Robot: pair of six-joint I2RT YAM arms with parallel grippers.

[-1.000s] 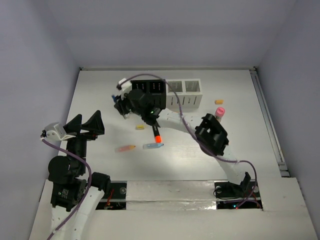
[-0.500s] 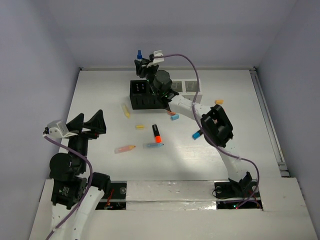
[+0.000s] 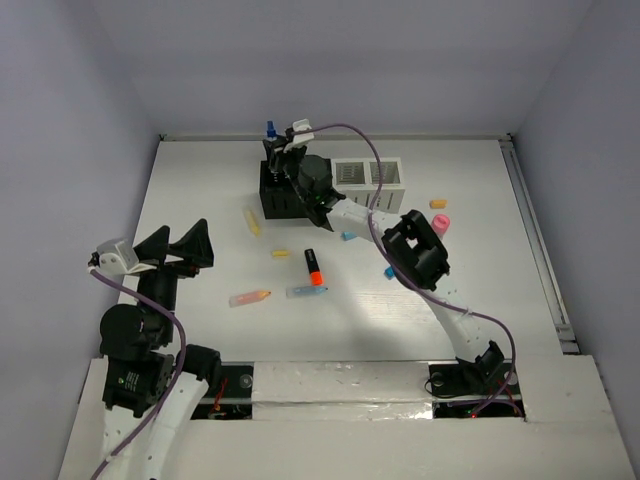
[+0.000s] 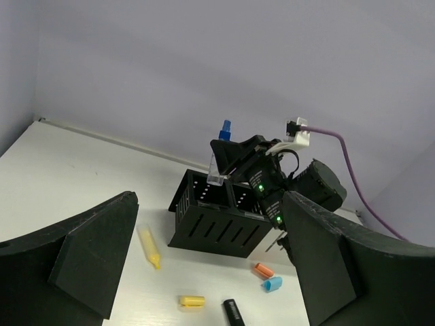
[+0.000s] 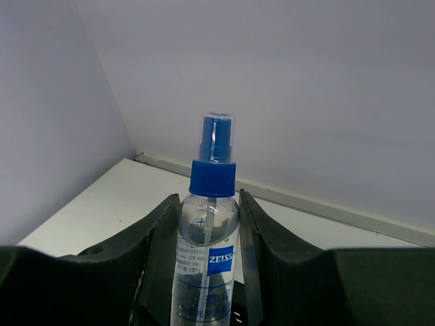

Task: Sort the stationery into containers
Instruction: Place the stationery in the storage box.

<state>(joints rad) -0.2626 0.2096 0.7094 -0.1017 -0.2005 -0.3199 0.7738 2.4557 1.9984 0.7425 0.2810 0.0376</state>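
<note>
Top view, grip: the spray bottle is pinched upright by the right end effector, above the left end of the black holders, which adjoin the white holders.
Top view, left side: the left end effector is spread wide and empty, well apart from the holders, over the left part of the desk.
Top view, risk: a yellow crayon, an orange highlighter and other small pieces lie loose in front of the holders. They could be swept about if the right arm were drawn back low.
Left wrist view, position: the bottle's base is seen near the rear rim of the left black cell. Whether it is centred over the opening cannot be told.
Left wrist view, risk: if it were let go off-centre, the base could catch the rim and the bottle could topple behind or beside the row. The row could also be shoved if it were pressed down crooked.
Right wrist view, grip: the clear body is clamped between both fingers.
Right wrist view, risk: the smooth round body could slip or twist in the grip. The cell below is hidden, so alignment cannot be checked here.
</note>
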